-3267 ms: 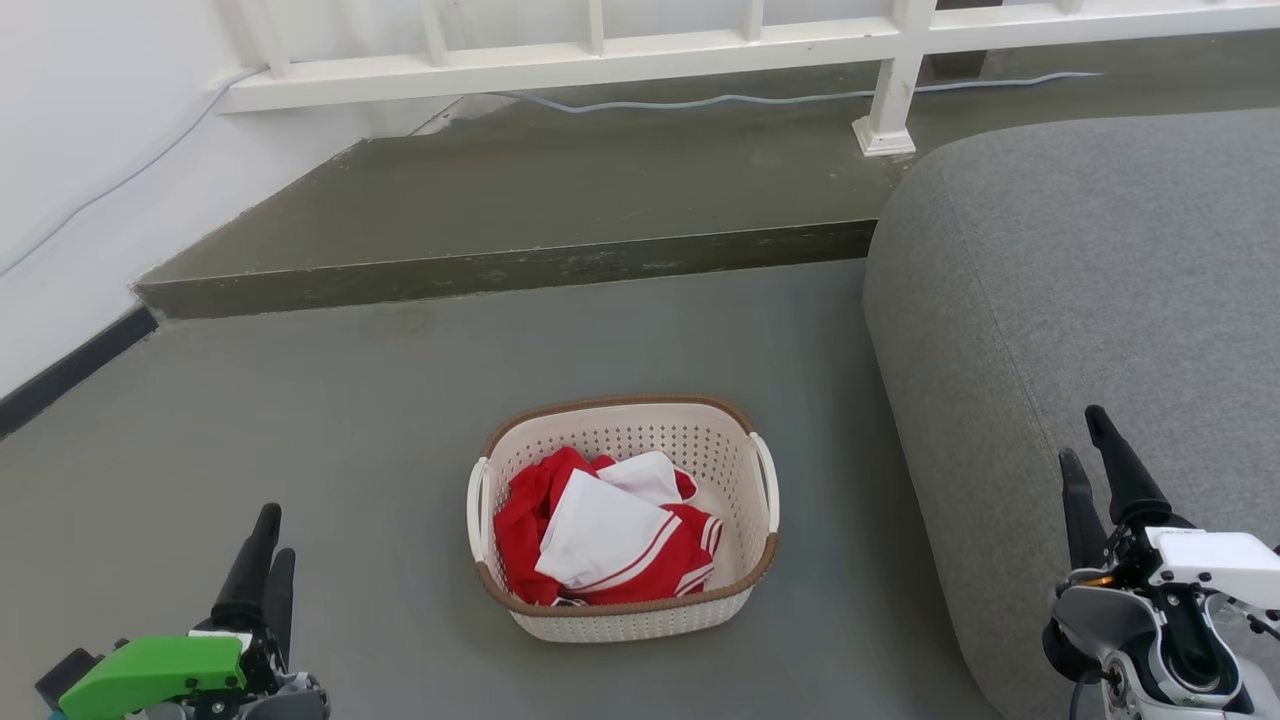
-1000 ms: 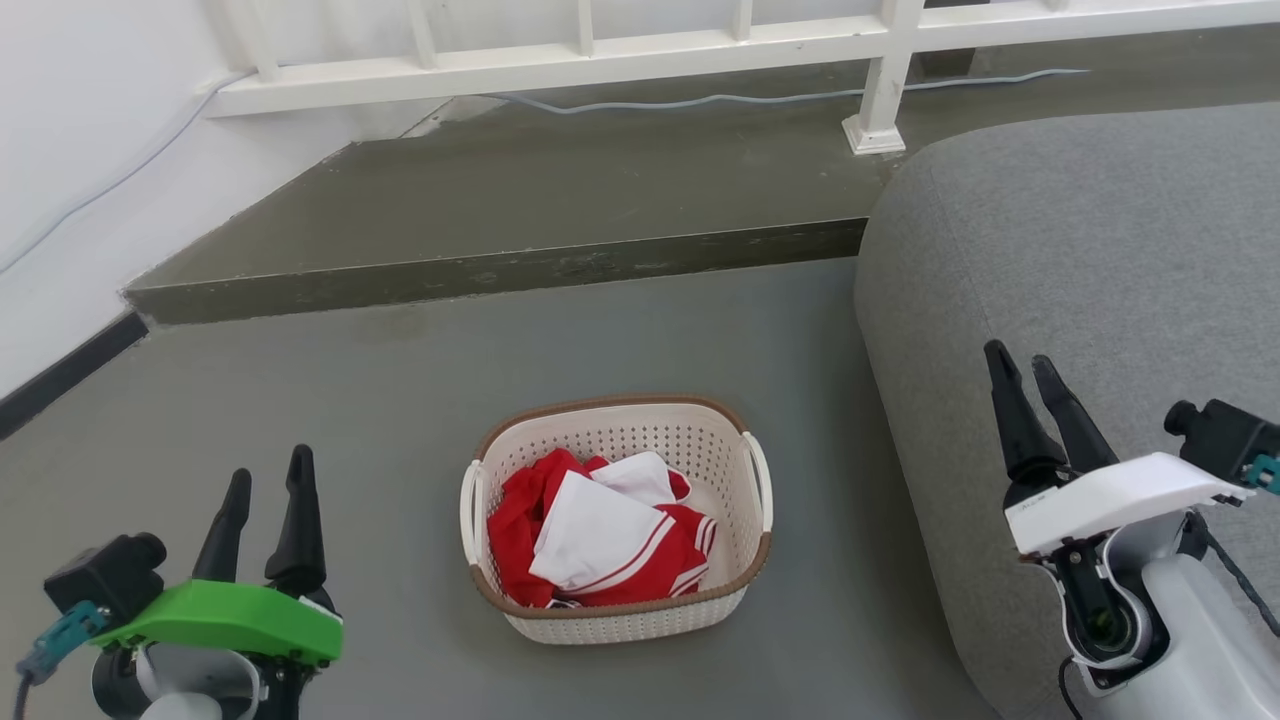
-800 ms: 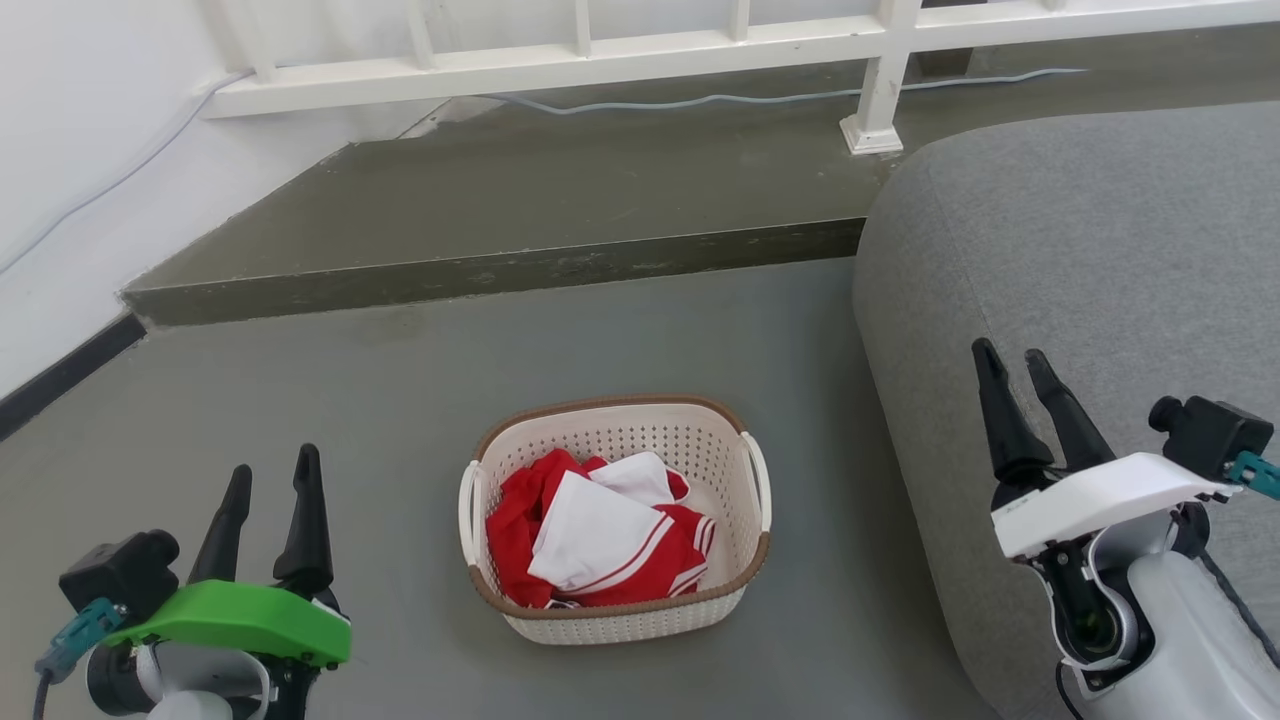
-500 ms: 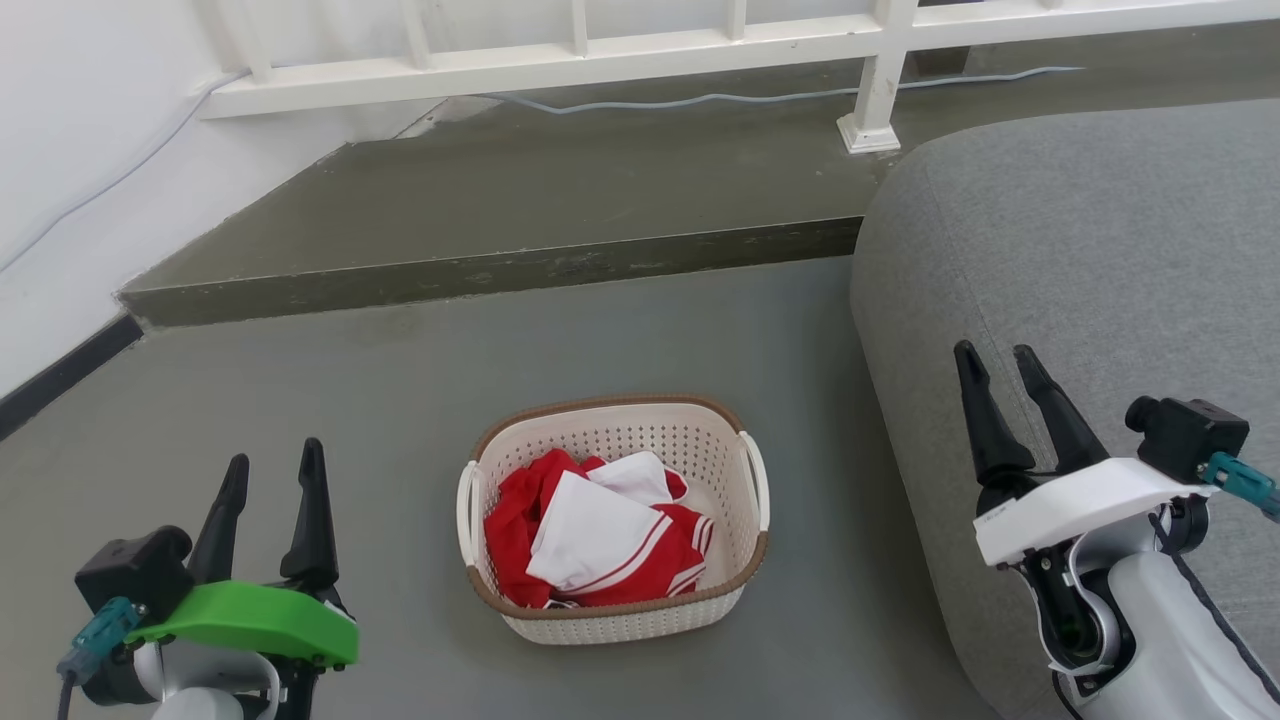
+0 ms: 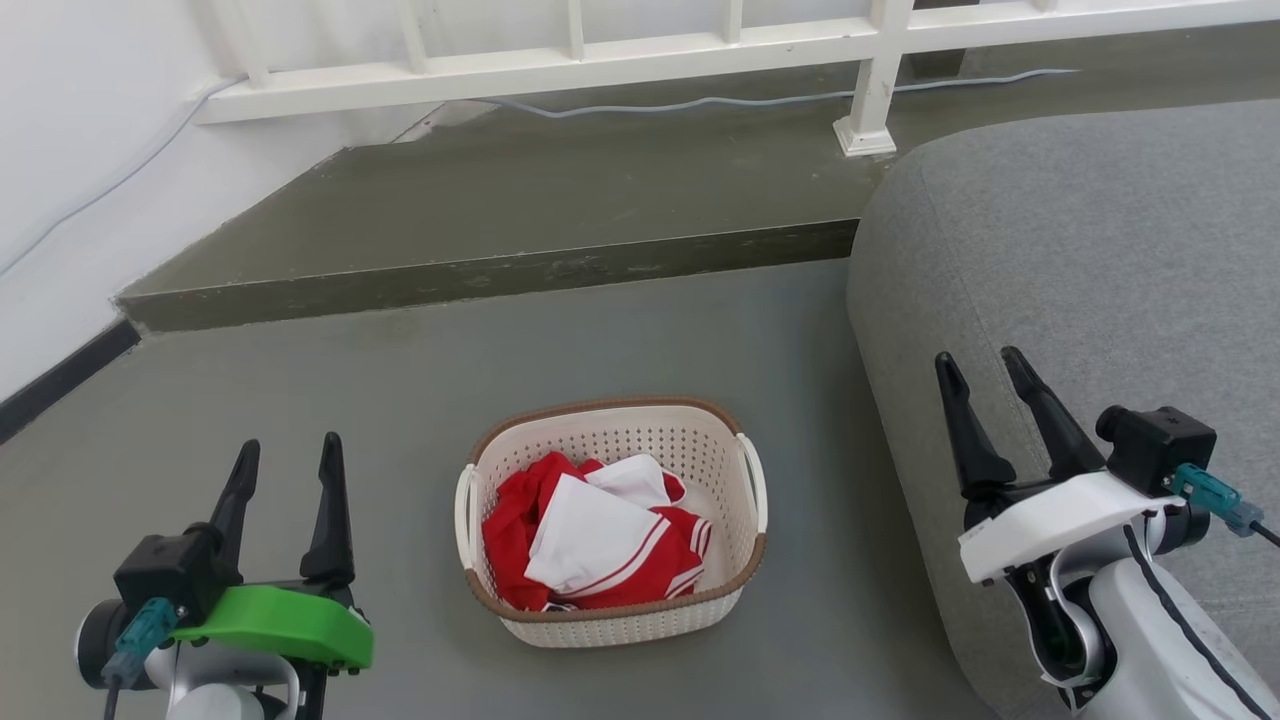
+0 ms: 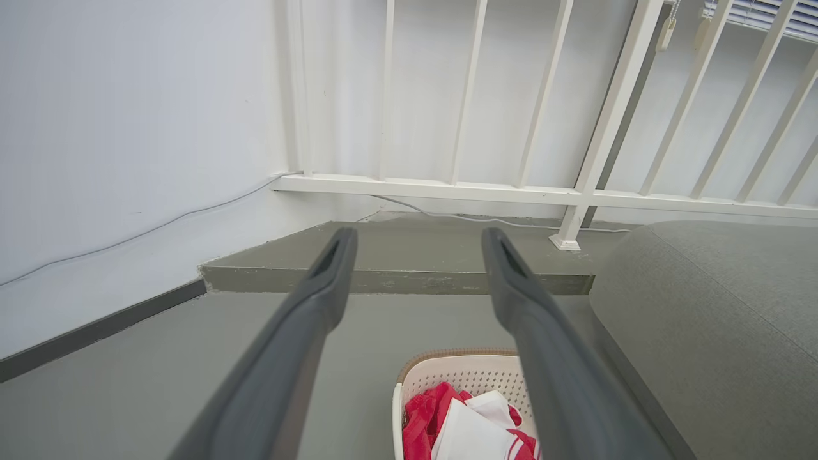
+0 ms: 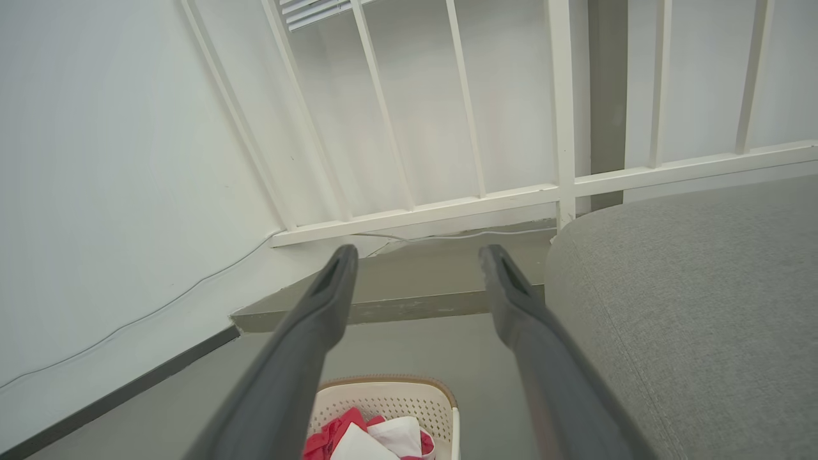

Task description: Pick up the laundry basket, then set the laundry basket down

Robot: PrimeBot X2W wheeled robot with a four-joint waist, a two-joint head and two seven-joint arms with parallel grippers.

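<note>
Now, left gripper (image 5: 290, 442): fingers parted, empty, hovering left of the basket, clear of it
Right gripper (image 5: 976, 356): fingers parted, empty, over the grey sofa (image 5: 1080, 250) edge, right of the basket
Just changed: both grippers, fingers already parted seconds ago, have turned; right gripper has drifted inward
Laundry basket (image 5: 620, 625): on the grey floor (image 5: 300, 400) between the grippers, red and white clothes (image 5: 590, 530) inside
Meaning: probably lining up on the white side handles (image 5: 463, 505); lift not begun

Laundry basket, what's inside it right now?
Inside the laundry basket lies a crumpled heap of red and white clothes. Whatever is under the heap, and most of the basket's bottom, is covered and cannot be seen.
</note>
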